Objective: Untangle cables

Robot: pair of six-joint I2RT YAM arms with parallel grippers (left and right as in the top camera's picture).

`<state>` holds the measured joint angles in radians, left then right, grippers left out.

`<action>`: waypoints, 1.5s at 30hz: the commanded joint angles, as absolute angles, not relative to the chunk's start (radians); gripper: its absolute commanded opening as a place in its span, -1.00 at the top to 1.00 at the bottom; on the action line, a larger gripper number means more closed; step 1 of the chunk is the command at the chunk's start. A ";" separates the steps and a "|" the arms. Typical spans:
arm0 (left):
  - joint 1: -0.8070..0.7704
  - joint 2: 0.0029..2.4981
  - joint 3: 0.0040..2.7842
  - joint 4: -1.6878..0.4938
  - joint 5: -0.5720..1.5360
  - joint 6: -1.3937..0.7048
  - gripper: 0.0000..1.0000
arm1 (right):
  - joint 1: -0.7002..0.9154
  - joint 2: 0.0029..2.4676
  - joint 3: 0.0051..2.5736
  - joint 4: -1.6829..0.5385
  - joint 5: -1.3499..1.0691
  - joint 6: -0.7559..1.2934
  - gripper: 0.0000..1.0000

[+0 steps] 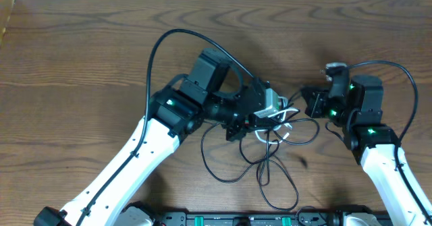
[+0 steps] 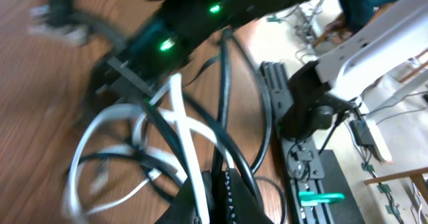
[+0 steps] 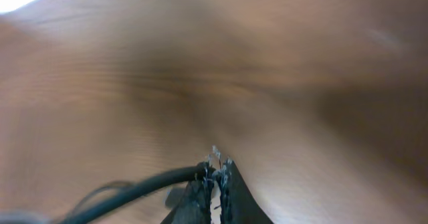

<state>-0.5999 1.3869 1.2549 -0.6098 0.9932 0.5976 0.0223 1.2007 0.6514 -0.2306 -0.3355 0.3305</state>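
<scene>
Wooden counter with tangled cables: left pincer pinches the white cable, right pincer pinches a black cable, seemingly to draw them apart.

Overhead evenly lit and sharp; both wrist views motion-blurred, cables smeared; white glare at upper left of right wrist view.

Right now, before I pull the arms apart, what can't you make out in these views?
- Left wrist: motion blur. I can't tell whether the left fingers pinch black cables alongside the white cable.
- Right wrist: blurred. The black cable in the right fingers runs off the bottom-left edge.
- Overhead: both grip points are partly covered by the fingers. The plugs are too small.
</scene>
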 commanded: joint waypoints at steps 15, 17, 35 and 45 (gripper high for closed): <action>-0.378 1.376 1.272 -0.676 0.906 0.515 0.85 | -0.193 1.213 0.646 -0.343 -0.147 0.559 0.98; -0.378 1.376 1.272 -0.677 0.904 0.515 0.85 | -0.193 1.213 0.646 -0.280 -0.276 0.484 0.98; -0.379 1.376 1.272 -0.656 0.937 0.602 0.85 | -0.124 1.213 0.646 -0.045 -0.996 -0.025 0.14; -0.379 1.376 1.272 -0.648 0.936 0.602 0.85 | -0.070 1.213 0.646 -0.033 -1.162 -0.197 -0.33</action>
